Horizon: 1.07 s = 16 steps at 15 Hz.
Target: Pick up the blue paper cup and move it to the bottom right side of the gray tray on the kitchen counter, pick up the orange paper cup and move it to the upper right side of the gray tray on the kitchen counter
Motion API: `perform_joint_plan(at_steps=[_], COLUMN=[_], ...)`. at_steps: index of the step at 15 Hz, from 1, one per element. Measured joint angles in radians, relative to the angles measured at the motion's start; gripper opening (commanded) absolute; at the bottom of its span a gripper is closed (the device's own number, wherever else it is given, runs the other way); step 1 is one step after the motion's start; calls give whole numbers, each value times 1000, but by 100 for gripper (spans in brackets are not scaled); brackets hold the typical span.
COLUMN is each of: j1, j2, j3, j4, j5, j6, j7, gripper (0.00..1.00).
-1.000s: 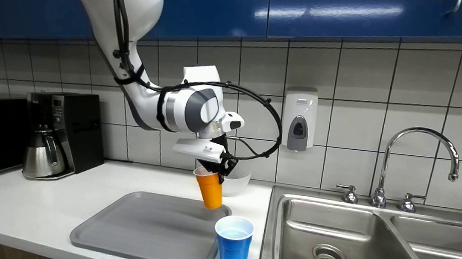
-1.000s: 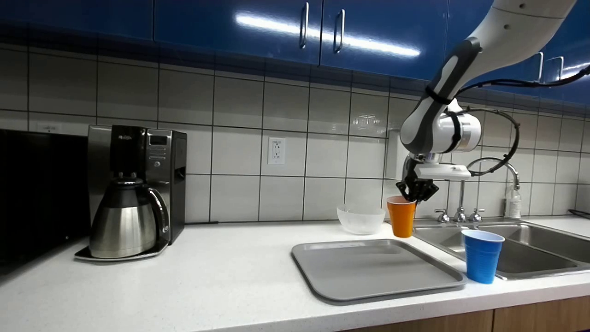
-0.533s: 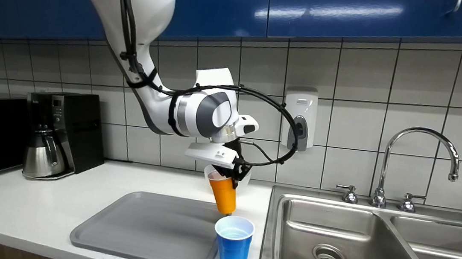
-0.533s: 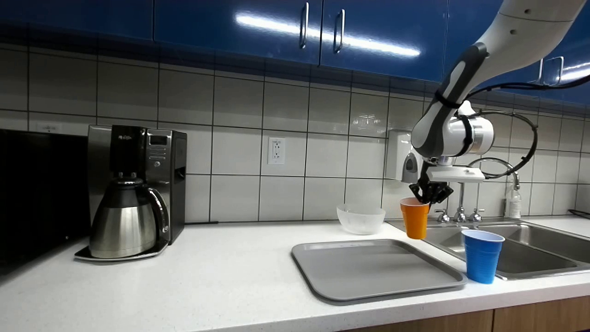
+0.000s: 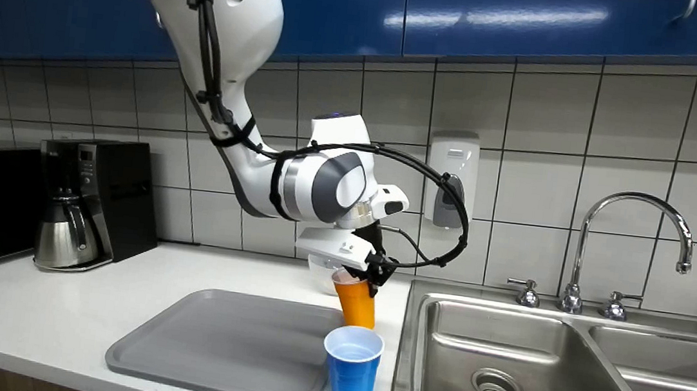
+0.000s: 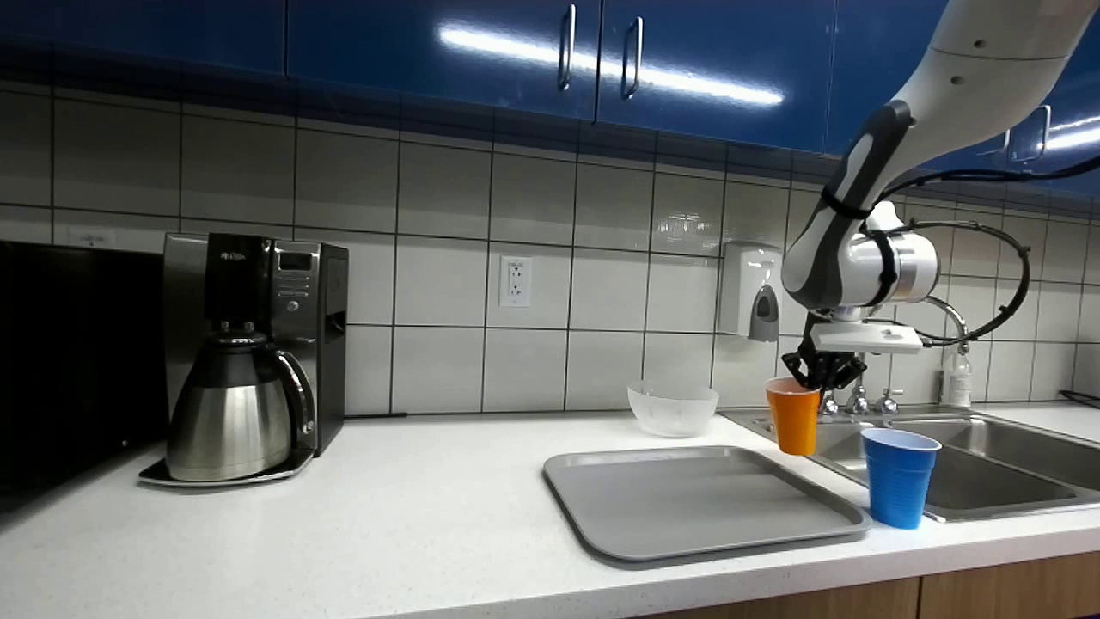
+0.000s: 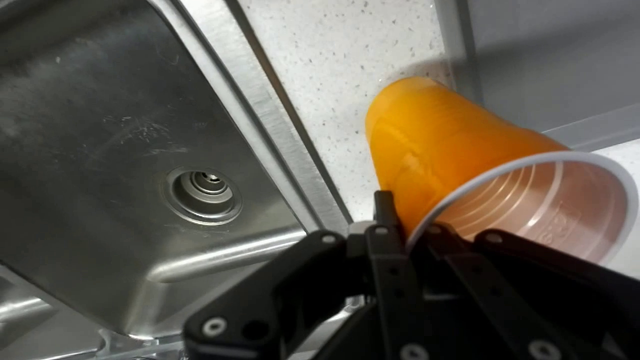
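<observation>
Currently, one pincer (image 7: 409,230) clamps one orange cup (image 6: 794,423) while one blue cup (image 5: 352,387) stands just beside one gray tray (image 5: 222,347).

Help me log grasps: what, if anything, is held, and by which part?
The orange paper cup, by its wall at the rim, pinched in the gripper.

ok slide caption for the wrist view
Robotiq gripper pinching orange paper cup near its rim, stainless steel sink and gray tray beyond.

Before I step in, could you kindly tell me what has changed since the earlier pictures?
In both exterior views, the gripper has carried the orange paper cup rightward and slightly lower, toward the blue paper cup; its grip held. The blue paper cup, gray tray and translucent bowl stayed put.
</observation>
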Motion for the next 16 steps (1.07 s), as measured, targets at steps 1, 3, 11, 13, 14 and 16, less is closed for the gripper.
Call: perform_joint_plan(at_steps=[1,3,11,13,14,16], j1=[0,0,0,0,0,0], j2=[7,21,70,83,89,100], j3=[-6,-17,-48,-51,-51,-51], j4=[3,7,21,24,26,30], j5=[0,-1,-1,-1,-1,-1], j6=[4,11,19,20,20,20], j7=[5,17,44,50,53,60], gripper=[1,1,1,29,30,43])
